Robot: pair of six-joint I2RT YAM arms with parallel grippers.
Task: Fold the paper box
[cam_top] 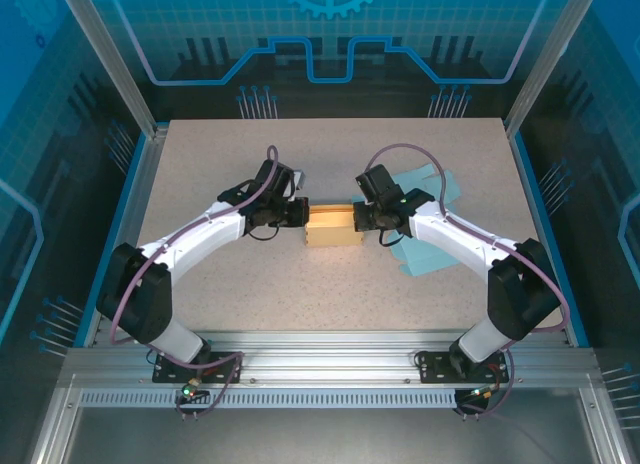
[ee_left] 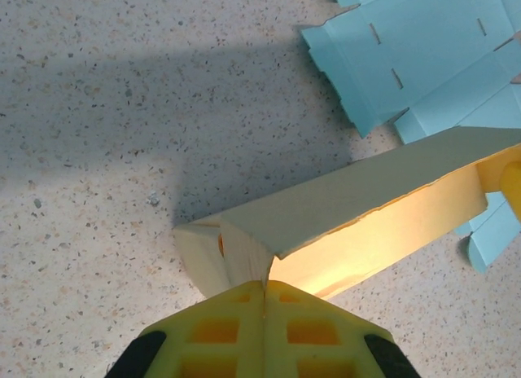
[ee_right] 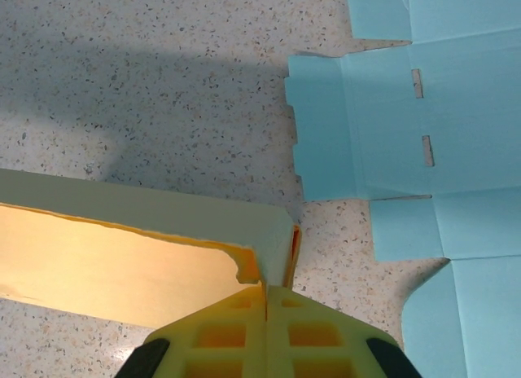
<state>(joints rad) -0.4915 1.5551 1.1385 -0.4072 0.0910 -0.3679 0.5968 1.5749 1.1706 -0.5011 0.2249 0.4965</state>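
Observation:
The paper box (cam_top: pixel 330 227) is a cream, partly folded box with a yellow-orange inside, resting on the speckled table between both arms. My left gripper (cam_top: pixel 300 214) is shut on the box's left end wall. In the left wrist view its yellow fingers (ee_left: pixel 265 284) pinch the thin edge of the box (ee_left: pixel 350 207), whose long flap leans over the open inside. My right gripper (cam_top: pixel 358 217) is shut on the right end wall. Its fingers (ee_right: pixel 266 290) clamp the corner of the box (ee_right: pixel 146 223) in the right wrist view.
Flat, unfolded light blue box sheets (cam_top: pixel 440 199) lie on the table just right of and behind the box, partly under my right arm, seen also as sheets (ee_left: pixel 423 52) and sheets (ee_right: pixel 456 134). Blue enclosure walls (cam_top: pixel 140 174) ring the table.

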